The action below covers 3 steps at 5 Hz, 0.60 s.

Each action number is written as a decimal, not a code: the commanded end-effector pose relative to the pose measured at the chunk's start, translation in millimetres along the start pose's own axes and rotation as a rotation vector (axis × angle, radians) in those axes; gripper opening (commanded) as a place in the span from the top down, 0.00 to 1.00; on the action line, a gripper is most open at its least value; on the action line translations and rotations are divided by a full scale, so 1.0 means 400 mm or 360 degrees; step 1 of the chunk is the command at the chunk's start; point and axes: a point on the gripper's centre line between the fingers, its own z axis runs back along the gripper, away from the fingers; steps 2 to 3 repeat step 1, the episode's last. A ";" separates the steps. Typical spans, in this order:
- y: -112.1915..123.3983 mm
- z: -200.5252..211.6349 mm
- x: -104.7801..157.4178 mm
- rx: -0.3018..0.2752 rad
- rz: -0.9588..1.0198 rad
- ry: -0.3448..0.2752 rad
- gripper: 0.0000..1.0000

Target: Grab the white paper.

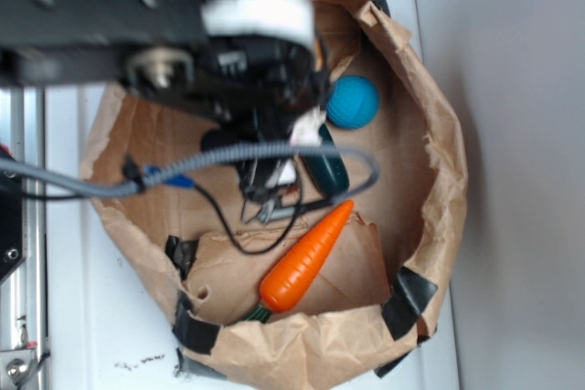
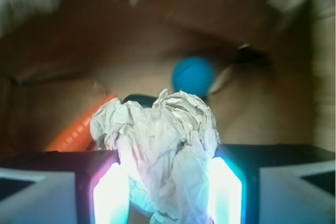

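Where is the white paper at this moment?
In the wrist view the white paper sits centre frame between the hand's two fingers, inside the brown paper bag, with the blue ball behind it and the orange carrot at left.

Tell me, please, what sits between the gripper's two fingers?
The white paper fills the gap between the gripper fingers, both touching it. The wrist view shows this; in the exterior view the arm hides it.

Crumpled matt white paper (image 2: 163,145)

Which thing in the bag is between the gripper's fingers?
The white paper, a crumpled wad sitting between the gripper's fingers. The blue ball and orange carrot lie farther back, untouched.
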 end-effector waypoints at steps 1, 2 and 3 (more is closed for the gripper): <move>-0.039 0.098 0.013 0.0027 -0.0010 -0.0014 1.00; -0.039 0.098 0.013 0.0027 -0.0010 -0.0014 1.00; -0.039 0.098 0.013 0.0027 -0.0010 -0.0014 1.00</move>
